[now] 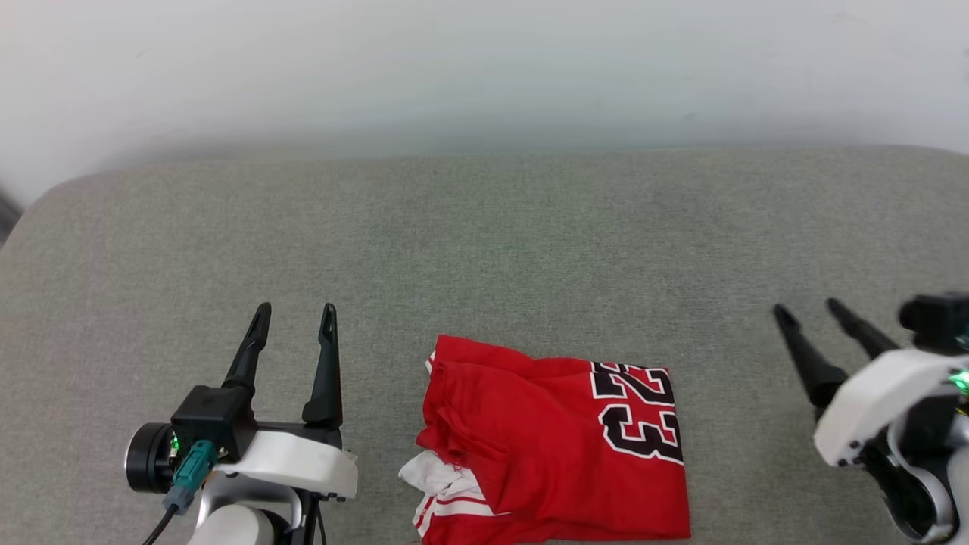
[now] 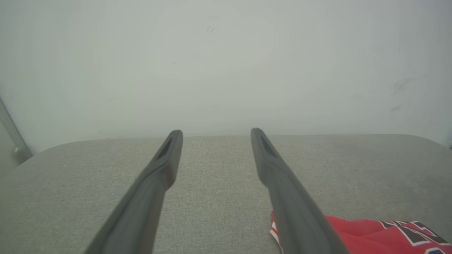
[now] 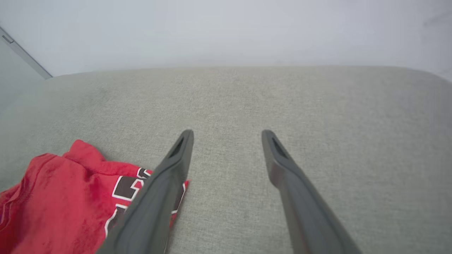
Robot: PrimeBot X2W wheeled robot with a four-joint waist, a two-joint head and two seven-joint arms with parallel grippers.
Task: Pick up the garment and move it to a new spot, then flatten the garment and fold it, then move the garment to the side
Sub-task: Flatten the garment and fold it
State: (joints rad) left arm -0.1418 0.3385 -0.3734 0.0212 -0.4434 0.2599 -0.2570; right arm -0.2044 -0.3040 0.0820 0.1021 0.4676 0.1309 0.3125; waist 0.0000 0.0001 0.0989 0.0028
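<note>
Head view: the folded red shirt [image 1: 553, 439], its black white-edged "23" readable, lies on the grey cushion [image 1: 484, 242] between the left gripper [image 1: 295, 308] and right gripper [image 1: 806, 306], both spread wide and holding nothing.

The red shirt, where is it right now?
The red shirt lies roughly folded on the grey cushion, at the bottom middle of the head view, between the left jaws and the right jaws, touching neither.

I see the red shirt [image 1: 530, 446] folded and rumpled at lower centre of my head view, black white-edged digits on its right, white striped sleeve at lower left.
</note>
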